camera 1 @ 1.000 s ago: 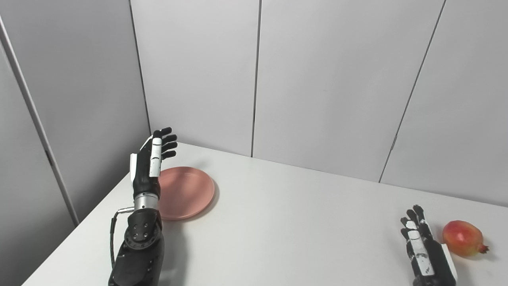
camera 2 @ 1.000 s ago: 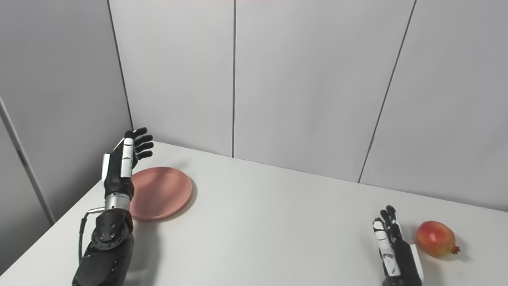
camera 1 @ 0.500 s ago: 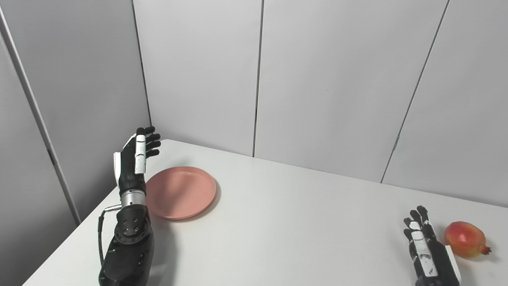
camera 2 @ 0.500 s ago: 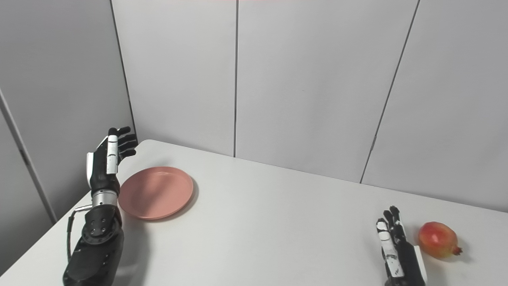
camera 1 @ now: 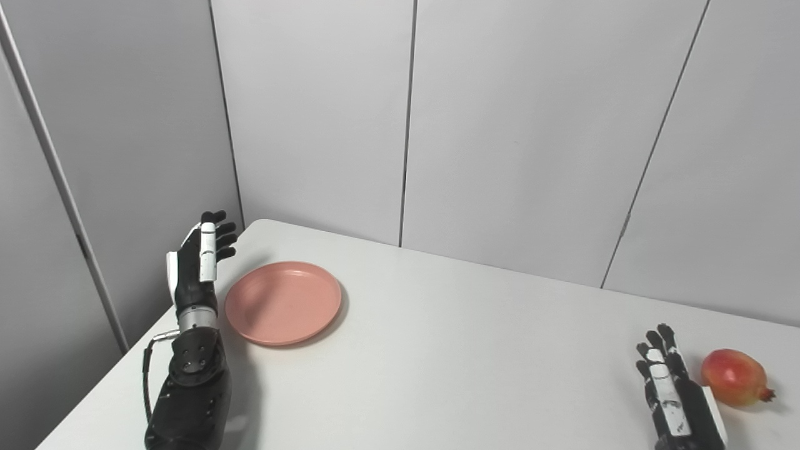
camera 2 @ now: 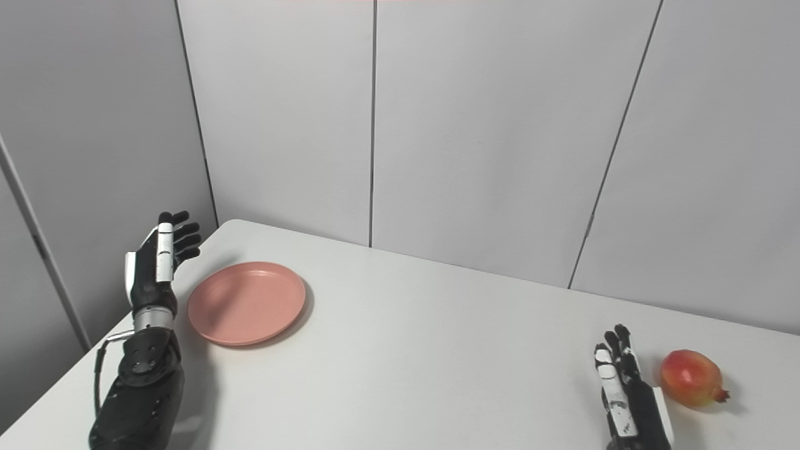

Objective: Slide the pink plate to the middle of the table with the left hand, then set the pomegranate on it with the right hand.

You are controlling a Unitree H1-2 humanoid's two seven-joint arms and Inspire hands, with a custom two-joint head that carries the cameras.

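— What moved?
— Left hand (camera 1: 199, 262) has drifted off the pink plate (camera 1: 283, 302), now just left of it, fingers spread, empty.
— Right hand (camera 1: 672, 390)?
— Open too; pomegranate (camera 1: 734, 376) sits just beside it, right.

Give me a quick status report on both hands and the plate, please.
Left hand open, raised beside round pink plate, not touching. Right hand open, next to red pomegranate. Plate on white table's left side; path to middle unobstructed.

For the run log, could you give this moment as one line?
left hand: open, beside plate | right hand: open, beside pomegranate | plate: unmoved
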